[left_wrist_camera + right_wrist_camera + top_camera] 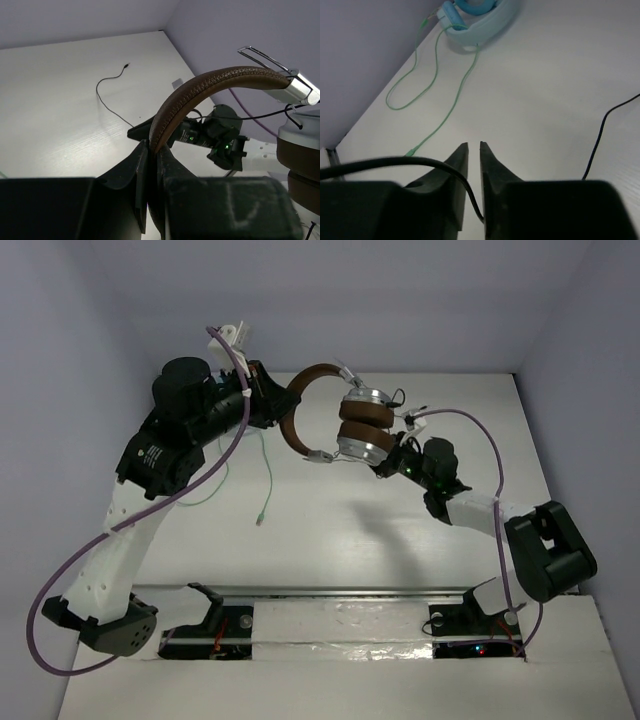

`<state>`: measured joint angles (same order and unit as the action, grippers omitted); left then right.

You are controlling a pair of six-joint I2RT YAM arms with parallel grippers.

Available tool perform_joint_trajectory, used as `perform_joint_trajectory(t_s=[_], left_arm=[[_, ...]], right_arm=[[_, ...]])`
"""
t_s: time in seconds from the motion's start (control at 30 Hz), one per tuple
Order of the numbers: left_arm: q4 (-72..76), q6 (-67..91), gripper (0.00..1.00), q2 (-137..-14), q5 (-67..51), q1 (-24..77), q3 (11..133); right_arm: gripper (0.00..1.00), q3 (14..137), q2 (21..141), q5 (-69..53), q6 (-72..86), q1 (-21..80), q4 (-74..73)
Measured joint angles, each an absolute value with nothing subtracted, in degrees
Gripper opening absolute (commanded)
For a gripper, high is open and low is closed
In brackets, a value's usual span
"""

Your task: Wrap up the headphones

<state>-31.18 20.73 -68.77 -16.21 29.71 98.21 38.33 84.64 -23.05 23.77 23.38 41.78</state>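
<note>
Where the right arm ends, right gripper: jaws nearly closed, pinching the thin black cable.
Headphones: held above the bench, earcups stacked together.
Left gripper: jaws clamped on the brown headband.

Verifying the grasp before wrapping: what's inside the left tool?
The brown leather-like headband of the silver-cupped over-ear headphones is pinched between the black left tool's fingers. How far down it reaches is covered by the fingers themselves.
</note>
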Motion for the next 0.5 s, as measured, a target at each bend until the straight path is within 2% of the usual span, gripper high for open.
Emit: perform_joint_trajectory(t_s=[0.07, 0.23, 0.5], left_arm=[[-27.49, 23.18, 0.00, -68.53, -16.45, 29.65, 95.53], [-15.18, 32.64, 0.00, -68.14, -15.51, 29.36, 84.07], [0.95, 45.47, 0.00, -67.75, -5.61, 29.12, 65.98]], right_arm=[[0.09, 36.67, 84.20, -22.83, 25.87, 24.16, 42.35], [0.01, 35.70, 77.69, -17.04, 27.97, 30.63, 35.29], [0.00, 35.88, 66.78, -6.20, 30.26, 37.87, 20.14]])
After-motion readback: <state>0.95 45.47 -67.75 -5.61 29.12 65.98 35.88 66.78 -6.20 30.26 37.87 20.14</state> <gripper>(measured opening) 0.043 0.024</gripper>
